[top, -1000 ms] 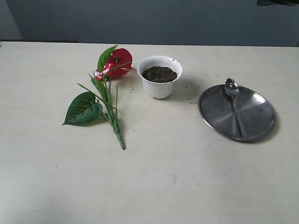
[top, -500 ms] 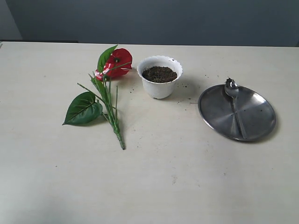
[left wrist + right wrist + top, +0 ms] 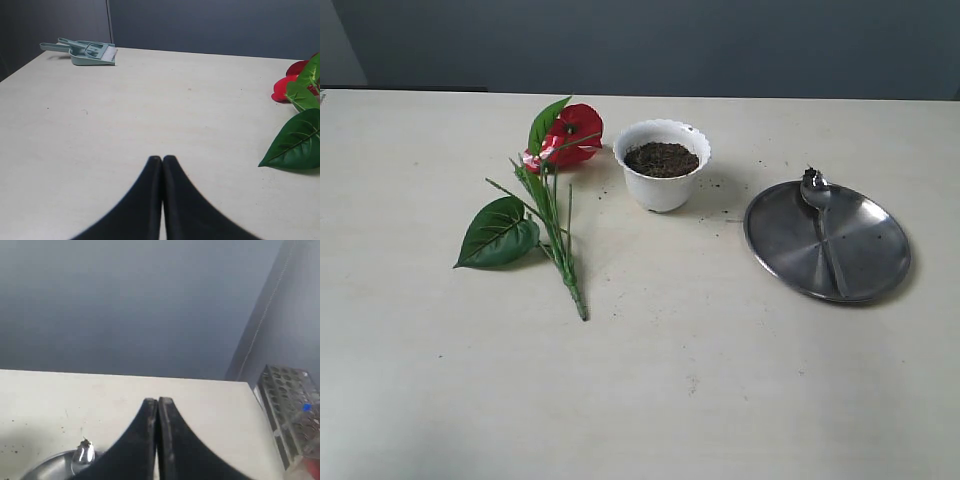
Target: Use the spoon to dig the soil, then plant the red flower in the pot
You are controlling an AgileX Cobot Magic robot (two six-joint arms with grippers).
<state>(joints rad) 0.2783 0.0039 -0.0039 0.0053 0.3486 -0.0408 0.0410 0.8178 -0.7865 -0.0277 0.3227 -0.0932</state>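
Exterior view: the pot [image 3: 662,185] stands upright near the tabletop's [image 3: 640,400] far edge, about midway along it, filled with soil [image 3: 661,158]. The flower [image 3: 550,215] lies flat just beside it on the left-edge side, its bloom toward the far edge. The spoon [image 3: 827,238] rests on a plate [image 3: 875,250] nearer the right edge.

Left wrist view: the left claw [image 3: 162,160] has its fingers pressed together and holds nothing. A dustpan [image 3: 87,52] sits by a far corner.

Right wrist view: the right claw [image 3: 158,401] is likewise closed and empty, high above the table.
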